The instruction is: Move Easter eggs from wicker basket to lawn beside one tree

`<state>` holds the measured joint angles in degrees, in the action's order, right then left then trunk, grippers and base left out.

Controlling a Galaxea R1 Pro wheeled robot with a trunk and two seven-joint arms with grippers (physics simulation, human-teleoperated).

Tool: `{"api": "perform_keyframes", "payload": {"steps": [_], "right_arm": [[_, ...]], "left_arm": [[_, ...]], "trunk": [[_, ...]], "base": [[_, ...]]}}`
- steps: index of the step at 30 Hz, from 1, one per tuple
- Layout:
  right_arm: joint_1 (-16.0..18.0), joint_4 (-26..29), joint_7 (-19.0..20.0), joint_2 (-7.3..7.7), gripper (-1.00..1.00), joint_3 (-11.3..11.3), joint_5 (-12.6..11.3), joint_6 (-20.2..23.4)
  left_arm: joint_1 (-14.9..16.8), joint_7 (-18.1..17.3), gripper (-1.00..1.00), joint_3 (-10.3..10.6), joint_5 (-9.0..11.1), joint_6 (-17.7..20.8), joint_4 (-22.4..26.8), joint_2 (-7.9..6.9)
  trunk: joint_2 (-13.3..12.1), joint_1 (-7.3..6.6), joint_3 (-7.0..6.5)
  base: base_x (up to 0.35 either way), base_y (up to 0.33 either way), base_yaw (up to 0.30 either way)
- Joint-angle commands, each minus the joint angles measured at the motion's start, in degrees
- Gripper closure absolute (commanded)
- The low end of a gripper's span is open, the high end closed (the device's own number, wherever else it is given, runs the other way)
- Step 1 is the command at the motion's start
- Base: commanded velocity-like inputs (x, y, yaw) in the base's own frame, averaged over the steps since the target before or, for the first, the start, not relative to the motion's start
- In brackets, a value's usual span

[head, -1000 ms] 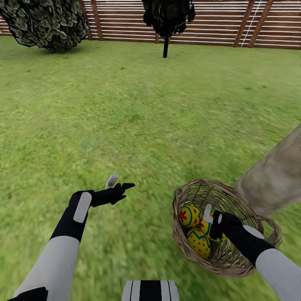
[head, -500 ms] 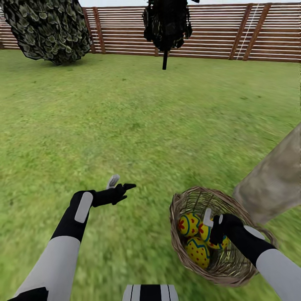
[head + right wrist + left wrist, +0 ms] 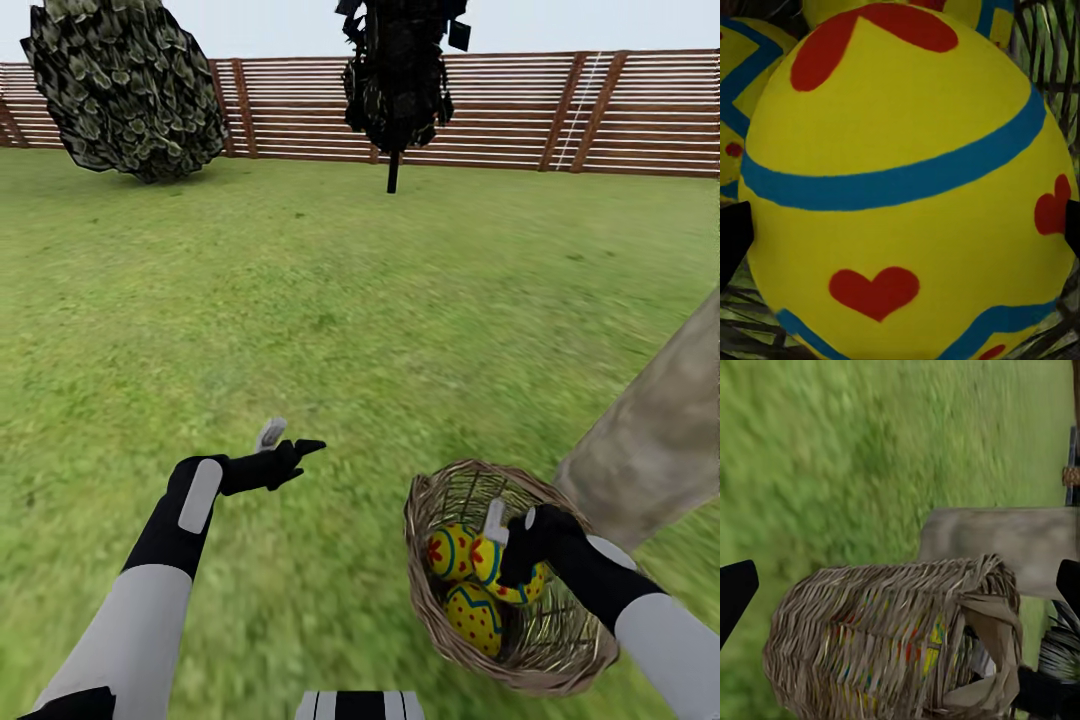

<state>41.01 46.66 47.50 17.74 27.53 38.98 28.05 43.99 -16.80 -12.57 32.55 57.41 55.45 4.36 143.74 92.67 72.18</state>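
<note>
R hand [image 3: 505,550] inside wicker basket [image 3: 440,500], clenched on Easter egg [image 3: 492,562]; tree [image 3: 655,440] just beside rim. L hand [image 3: 285,443] released over wide lawn [image 3: 350,300].

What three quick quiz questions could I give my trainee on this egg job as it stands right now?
1. True or false: the right gripper is inside the basket.
2. How many eggs lie in the basket?
3. The thick trunk stands: A) beside the basket B) at the fence C) behind the bush.

Key: 1 true; 2 three; 3 A.
</note>
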Motion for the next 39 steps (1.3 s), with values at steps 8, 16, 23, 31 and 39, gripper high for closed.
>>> {"api": "perform_keyframes", "payload": {"steps": [8,16,23,31,39], "right_arm": [[0.0,0.4,9.2,0.16,1.00,-4.6,0.4,-0.5],[0.0,0.4,9.5,0.02,1.00,-9.3,0.4,-0.6],[0.0,5.1,19.0,-0.04,1.00,-22.2,-2.4,-0.7],[0.0,8.2,24.8,0.36,1.00,-27.7,-14.3,0.2],[0.0,8.6,31.4,0.43,1.00,-40.2,-14.6,0.2]], "left_arm": [[0.0,-0.5,-1.00,-0.3,-0.6,0.3,0.0,0.10],[0.0,-0.5,-1.00,-0.3,-0.6,0.3,0.0,0.21],[0.0,-0.5,-1.00,-0.3,-0.6,0.3,0.0,0.21],[0.0,-0.4,-1.00,-0.2,-0.6,0.3,0.0,0.39],[0.0,-0.4,-1.00,-0.2,-0.6,0.2,0.0,0.42]], "trunk": [[-0.1,-0.21,-1.73],[-0.2,-0.42,-3.50],[-0.3,-0.60,-5.05],[-0.4,-0.81,-6.83],[-0.7,-1.12,-8.58]], "base": [[-0.062,0.000,0.000],[-0.074,0.000,0.000],[0.000,0.000,0.000],[0.000,0.000,0.000],[-0.285,0.000,0.000]]}}
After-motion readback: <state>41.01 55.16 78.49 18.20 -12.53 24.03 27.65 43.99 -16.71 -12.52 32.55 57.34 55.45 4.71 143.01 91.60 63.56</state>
